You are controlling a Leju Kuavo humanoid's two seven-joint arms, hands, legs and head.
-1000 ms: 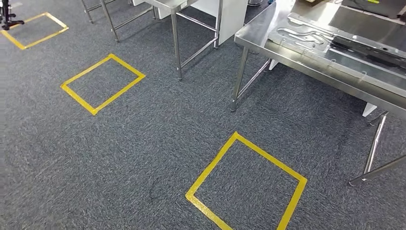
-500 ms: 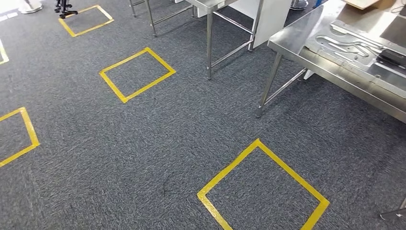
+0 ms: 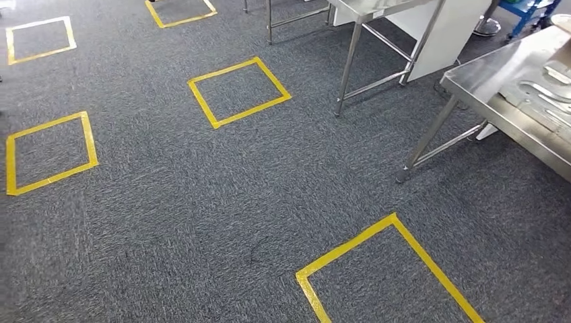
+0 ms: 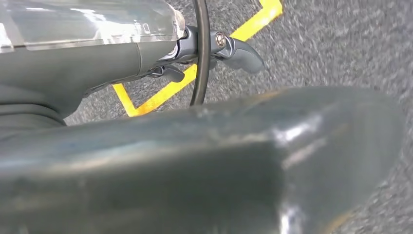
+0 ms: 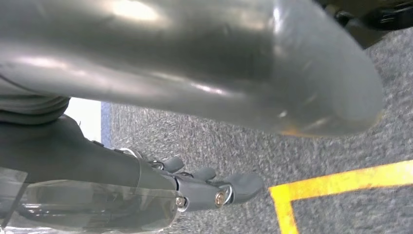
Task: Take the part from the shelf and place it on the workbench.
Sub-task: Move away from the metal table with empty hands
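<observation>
Robot's walking the carpet [image 3: 202, 202], steel table [image 3: 512, 87] off right. Left hand [image 4: 214, 48] and right hand [image 5: 209, 190] hang released, holding nothing. Shelf and part unseen; next it probably needs to find them.

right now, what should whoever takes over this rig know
Left hand: hangs over the carpet, fingers apart, holding nothing.
Right hand: the same, hanging near a yellow tape square.
A steel workbench stands at the head view's right edge, with a cut metal plate on it.
Done: nothing, judging by both hands.
Left: find the shelf, take the part, set it on the workbench.
</observation>
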